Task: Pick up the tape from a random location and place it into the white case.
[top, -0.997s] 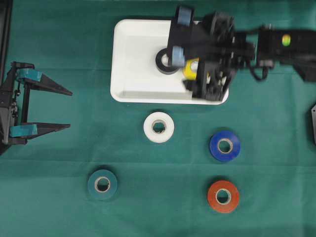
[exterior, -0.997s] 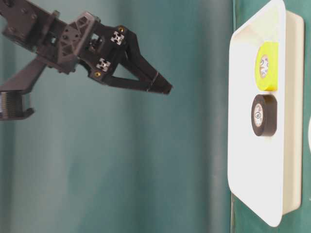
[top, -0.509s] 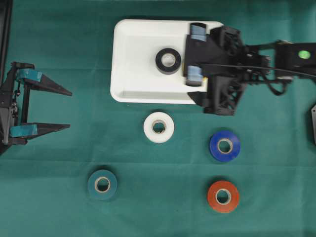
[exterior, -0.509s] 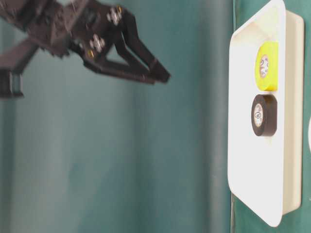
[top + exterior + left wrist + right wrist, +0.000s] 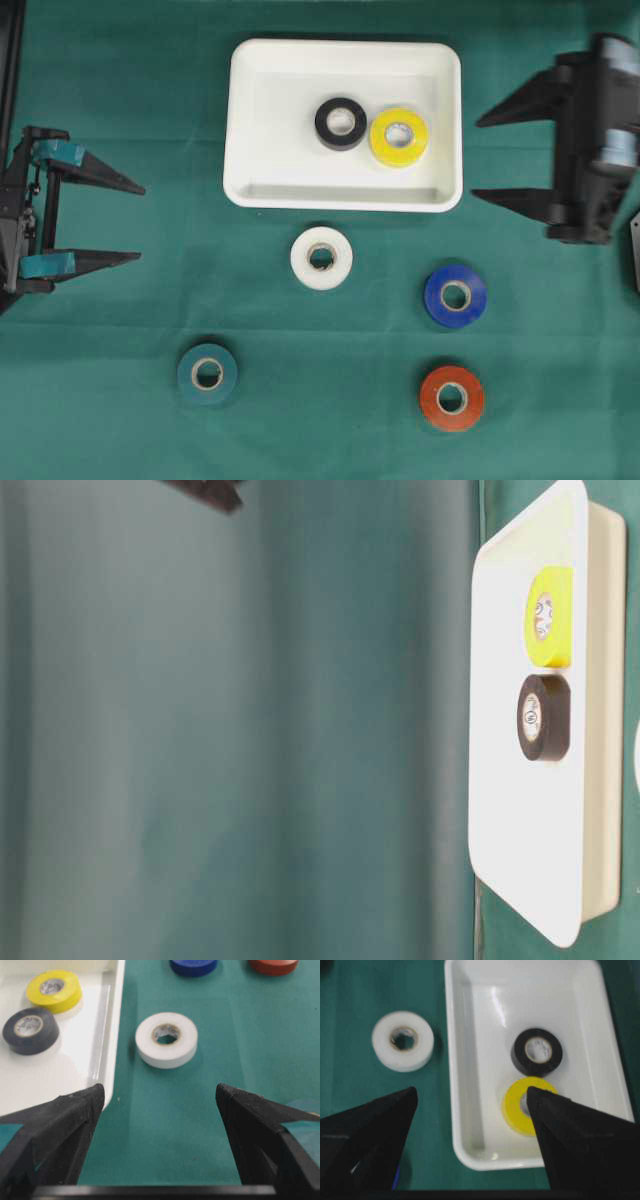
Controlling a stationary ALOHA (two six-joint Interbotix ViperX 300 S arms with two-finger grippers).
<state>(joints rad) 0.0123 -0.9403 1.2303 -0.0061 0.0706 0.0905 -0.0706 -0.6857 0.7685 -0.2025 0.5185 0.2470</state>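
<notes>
Tape rolls lie in two places: a black roll [image 5: 341, 123] and a yellow roll [image 5: 399, 137] sit touching inside the white case [image 5: 260, 120] on the green desk [image 5: 120, 290]; white [image 5: 321, 258], blue [image 5: 455, 295], red [image 5: 451, 397] and teal [image 5: 207, 373] rolls lie outside it. Both the left pincer [image 5: 135, 222] and the right pincer [image 5: 478, 158] stand wide open, holding nothing. The table-level view shows only a dark, cut-off scrap [image 5: 207, 492] of a pincer at its top edge.
</notes>
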